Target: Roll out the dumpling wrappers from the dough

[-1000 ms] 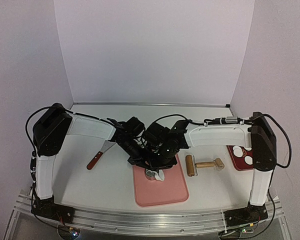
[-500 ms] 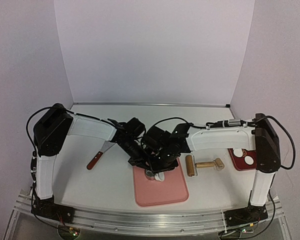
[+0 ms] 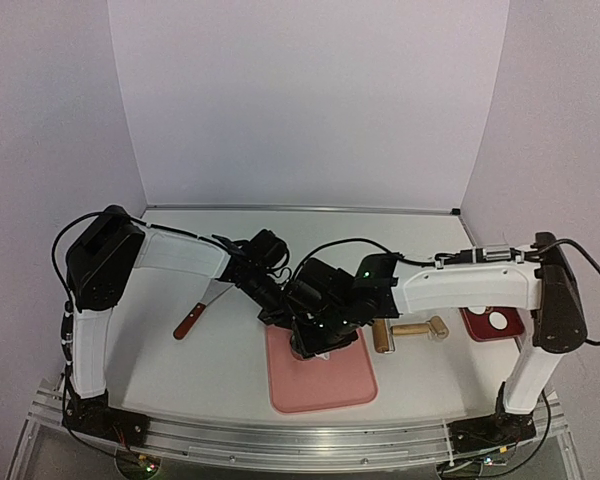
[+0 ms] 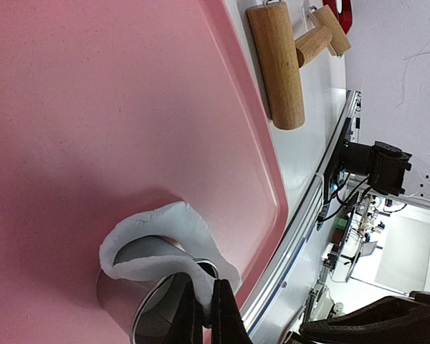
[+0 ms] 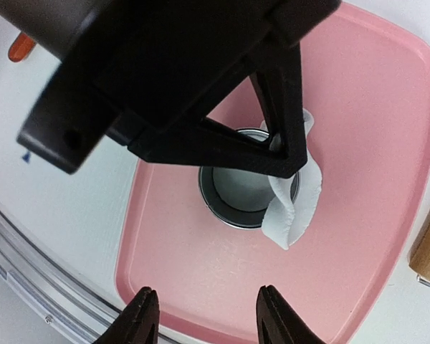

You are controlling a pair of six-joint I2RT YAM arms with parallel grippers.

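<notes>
worktop (image 3: 230,360) | pink board (image 5: 387,143) centre, cutting base | left hand (image 4: 208,319) pinched tight on dough (image 5: 294,204) edge, likely peeling scrap | right hand (image 5: 211,319) half-wide, empty | ring cutter (image 5: 247,190) upright under draped dough

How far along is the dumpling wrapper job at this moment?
Done: several wrappers show on the red plate. In hand: the left gripper pinches the ragged dough draped on the ring cutter; the right gripper hangs open. Probably left: free the dough, roll it with the rolling pin, cut more.
</notes>
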